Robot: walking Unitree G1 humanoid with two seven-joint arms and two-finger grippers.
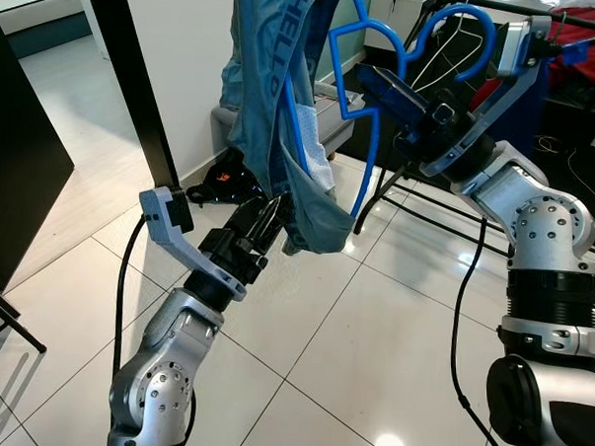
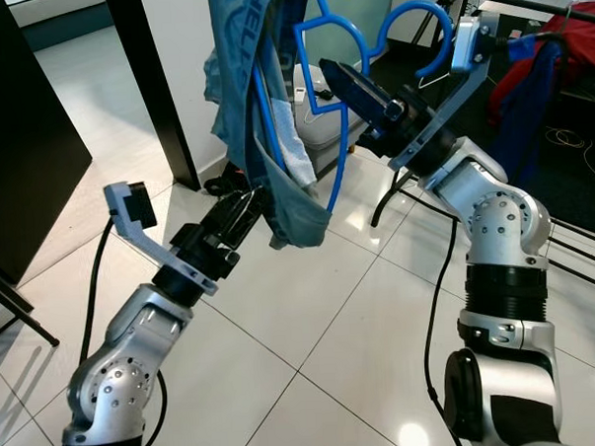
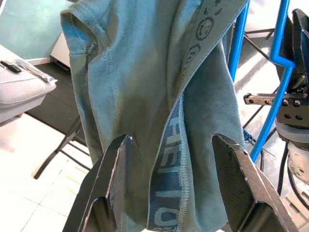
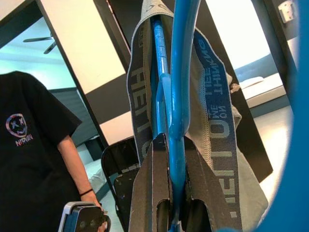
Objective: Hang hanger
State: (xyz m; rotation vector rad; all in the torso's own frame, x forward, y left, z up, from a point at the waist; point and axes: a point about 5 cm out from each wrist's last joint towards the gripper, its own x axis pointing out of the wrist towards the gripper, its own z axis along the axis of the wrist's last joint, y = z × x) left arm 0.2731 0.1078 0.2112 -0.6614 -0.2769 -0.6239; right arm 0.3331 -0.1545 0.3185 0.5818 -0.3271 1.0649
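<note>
**Blue hanger held high in the right claw, garment draped over it**

The blue plastic hanger (image 1: 354,43) sits in the upper middle of the head views, its hook curving toward the upper right, and the right claw (image 1: 375,81) is clamped on its frame; in the right wrist view both black fingers (image 4: 149,193) press flat against the blue bar with no gap between them. A teal-grey fabric garment with a lettered waistband (image 1: 283,115) hangs over the hanger, falling to the middle of the frame above the floor.

The left claw (image 1: 268,219) reaches up from the lower left to the garment's lower edge. In the left wrist view its two fingers (image 3: 113,183) stand wide apart, with the cloth hanging between and just beyond them; it grips nothing.

Behind the hanger, at the upper right, stands a black metal clothes rack (image 1: 525,15) with a white wire hanger (image 1: 448,53) and a red cloth (image 1: 586,33) near it. Glossy white floor tiles (image 1: 333,360) spread across the lower frame. A person in a black T-shirt (image 4: 34,159) stands at the left of the right wrist view.
</note>
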